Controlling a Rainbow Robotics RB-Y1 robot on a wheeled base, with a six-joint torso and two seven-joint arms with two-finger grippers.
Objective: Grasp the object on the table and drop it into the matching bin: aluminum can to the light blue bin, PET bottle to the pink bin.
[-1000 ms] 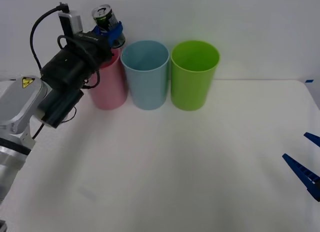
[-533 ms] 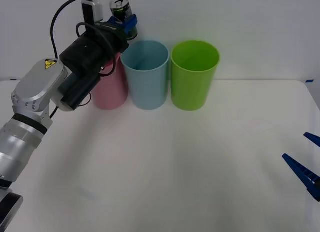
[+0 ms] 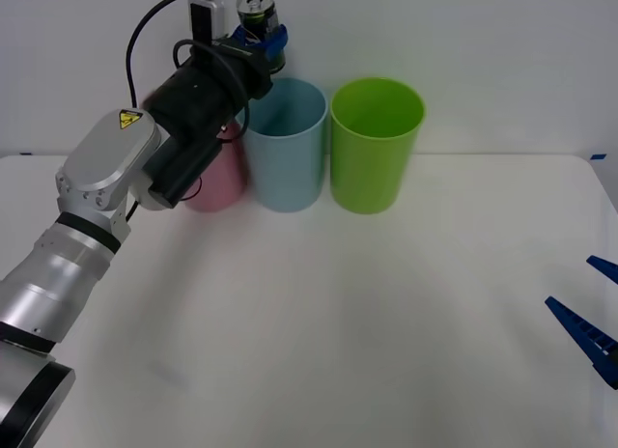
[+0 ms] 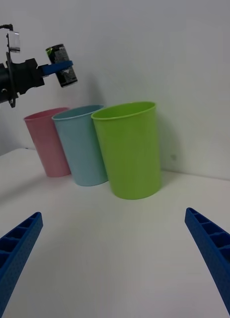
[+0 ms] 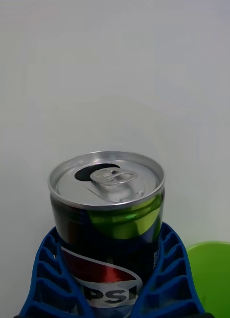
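Can held high near the light blue bin's left rim.
The left gripper point(image 3: 263, 44) clamps the aluminum can point(image 3: 258, 14) tilted; released here, it seems likely to fall into the light blue bin point(image 3: 282, 144); the right gripper point(image 4: 115, 258) waits, spread wide.

A plain white wall point(image 3: 483, 42) is seen closing off the far side, unmarked and evenly lit. Below it, a broad white table point(image 3: 386, 322) is spread across the foreground, with its far edge met by the wall. Soft shadows are cast on the tabletop. A small blue mark point(image 3: 598, 156) is glimpsed at the table's far right corner.
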